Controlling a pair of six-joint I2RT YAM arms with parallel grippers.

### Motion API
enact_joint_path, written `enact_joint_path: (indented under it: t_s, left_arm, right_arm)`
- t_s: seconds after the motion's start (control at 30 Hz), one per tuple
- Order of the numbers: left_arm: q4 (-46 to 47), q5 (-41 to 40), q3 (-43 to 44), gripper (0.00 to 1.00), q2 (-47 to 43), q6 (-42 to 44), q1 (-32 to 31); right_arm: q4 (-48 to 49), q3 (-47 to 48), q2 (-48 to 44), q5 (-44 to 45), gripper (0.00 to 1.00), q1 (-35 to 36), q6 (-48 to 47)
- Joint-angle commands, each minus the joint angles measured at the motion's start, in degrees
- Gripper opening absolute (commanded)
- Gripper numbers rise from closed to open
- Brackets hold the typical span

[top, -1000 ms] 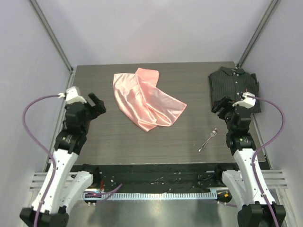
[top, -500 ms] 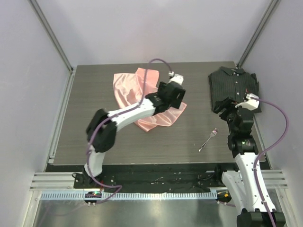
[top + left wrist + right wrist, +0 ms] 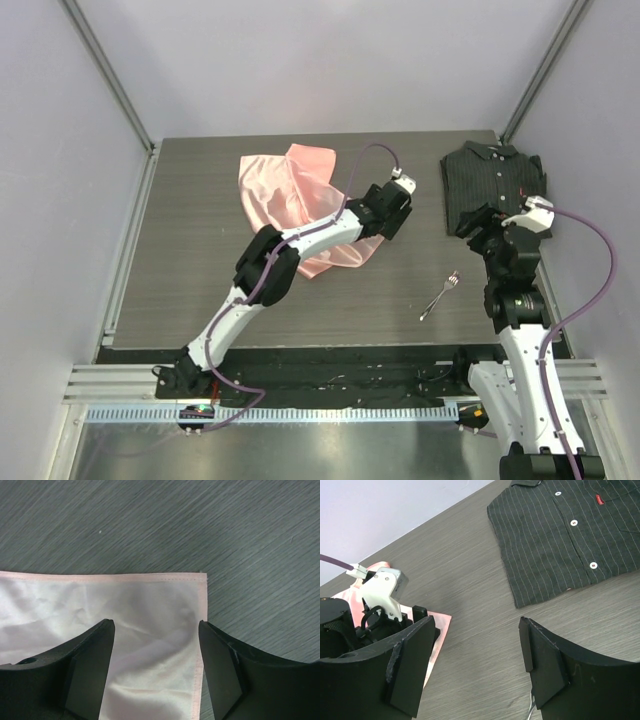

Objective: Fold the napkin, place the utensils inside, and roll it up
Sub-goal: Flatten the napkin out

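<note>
One napkin (image 3: 270, 190), thin satin, lies rumpled on the table (image 3: 200, 260) toward its far edge, middle. Limp, light, likely slippery; pinch the stitched hem at a corner. Left jaws spread, straddling its rightmost corner (image 3: 197, 582). Right jaws spread, empty, near the table's right edge.

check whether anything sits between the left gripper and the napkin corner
Nothing visible does. The left gripper is right above a corner of the napkin, jaws open, with only bare cloth showing between them.
</note>
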Motion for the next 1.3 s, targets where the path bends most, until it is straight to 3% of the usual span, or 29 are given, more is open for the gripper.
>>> enact_joint_path:
  t_s: [0.0, 0.43, 0.67, 0.9, 1.03, 1.17, 1.27]
  left_arm:
    - [1.6, 3.8, 4.1, 0.72, 1.8, 0.1, -0.2]
    - [4.8, 5.6, 6.4, 0.64, 6.6, -1.1, 0.0]
    - [1.4, 7.0, 9.7, 0.58, 8.4, -5.6, 1.6]
    - [-3.3, 10.3, 12.1, 0.45, 10.2, -10.1, 3.0]
    - [-5.8, 10.6, 13.6, 0.31, 11.5, -12.2, 3.6]
    - [-7.0, 13.2, 13.3, 0.00, 11.5, -14.4, 4.8]
    - [-5.0, 15.7, 11.5, 0.00, 8.8, -14.3, 5.2]
  right_arm:
    - [0.2, 1.6, 0.9, 0.1, 0.77, 0.1, 0.8]
    - [0.0, 0.8, 1.3, -1.9, 0.77, 0.1, 1.6]
    - [0.0, 0.5, 1.2, -3.2, 0.77, 0.1, 1.7]
    - [-0.1, 0.4, 0.9, -3.3, 0.77, 0.1, 0.9]
    - [-0.4, 0.6, 0.7, -4.0, 0.77, 0.1, 0.5]
    - [-0.8, 0.5, 0.1, -4.3, 0.77, 0.1, -0.6]
    - [-1.4, 0.5, 0.3, -4.6, 0.77, 0.1, -1.4]
